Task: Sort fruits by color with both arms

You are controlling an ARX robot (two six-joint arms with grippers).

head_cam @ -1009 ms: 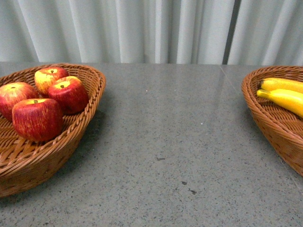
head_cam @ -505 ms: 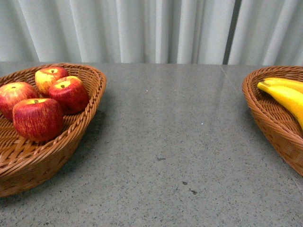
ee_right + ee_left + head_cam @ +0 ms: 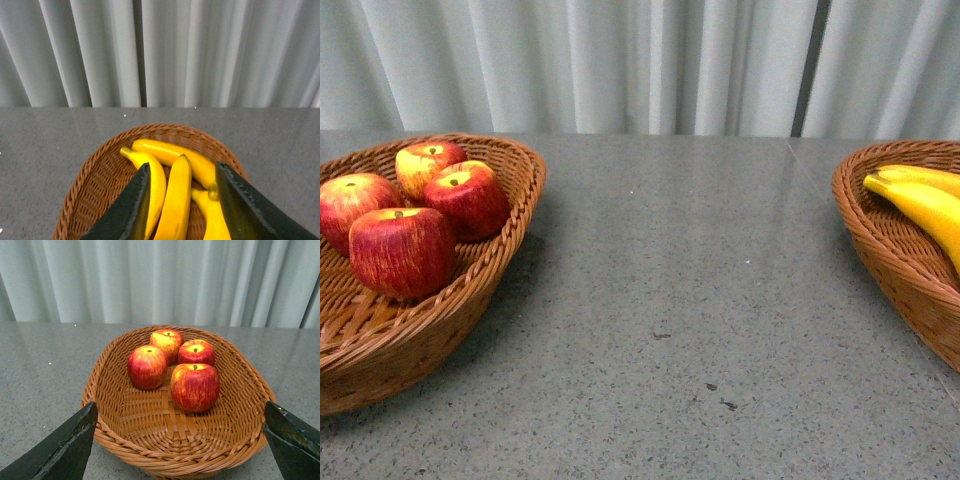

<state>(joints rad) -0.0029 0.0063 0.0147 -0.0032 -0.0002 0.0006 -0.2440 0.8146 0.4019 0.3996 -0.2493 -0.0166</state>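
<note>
Nothing much shifted from half a second back; bananas held their spot in the right basket. We saw the left tool spread wide, empty, over the left basket with four apples. Right tool sat around one banana, contact unclear; four bananas counted. Bench between.

Four glossy red apples clustered together; yellow bananas side by side, well apart.
</note>
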